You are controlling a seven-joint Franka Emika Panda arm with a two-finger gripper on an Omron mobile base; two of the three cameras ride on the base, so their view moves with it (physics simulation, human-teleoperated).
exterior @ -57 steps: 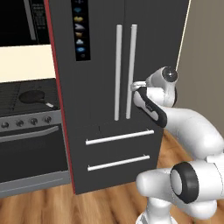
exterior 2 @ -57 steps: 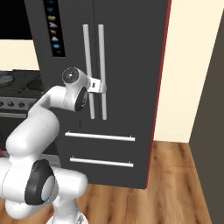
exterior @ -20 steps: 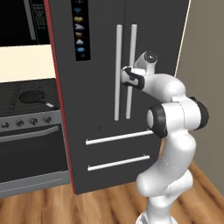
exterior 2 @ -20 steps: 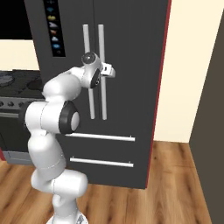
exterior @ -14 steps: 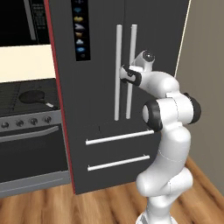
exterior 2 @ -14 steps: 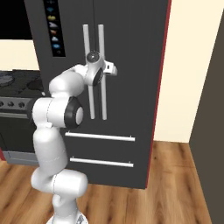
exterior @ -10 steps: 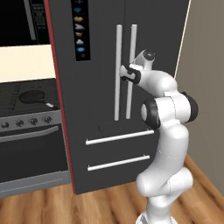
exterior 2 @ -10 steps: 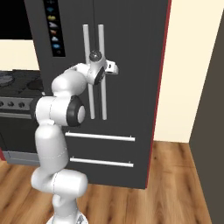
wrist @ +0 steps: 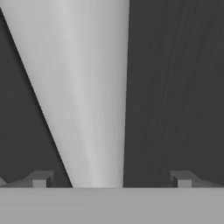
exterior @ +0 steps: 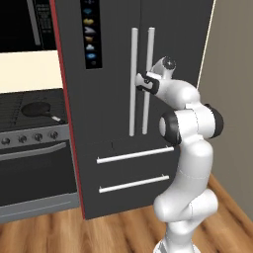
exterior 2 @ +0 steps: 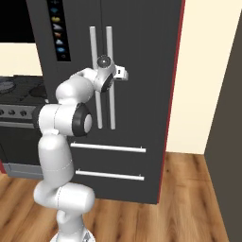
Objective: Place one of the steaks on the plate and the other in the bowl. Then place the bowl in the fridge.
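Wooden floor [exterior 2: 189,198] lies bare in front of the fridge [exterior: 113,163], whose doors are closed; a cream wall [exterior 2: 208,71] stands to its right and a stove [exterior: 29,148] with a dark pan [exterior: 37,109] to its left; the two lower drawer bars are free of the arm. At mid-height of the long silver bar handles the gripper [exterior: 142,82] has its jaws spread wide, one tip on each side of the right handle [wrist: 87,96], which runs up between them without touching either, dark door face behind. Against a second ago, the hand has stayed at the handle, and the elbow has barely moved; the jaws have stayed apart throughout.
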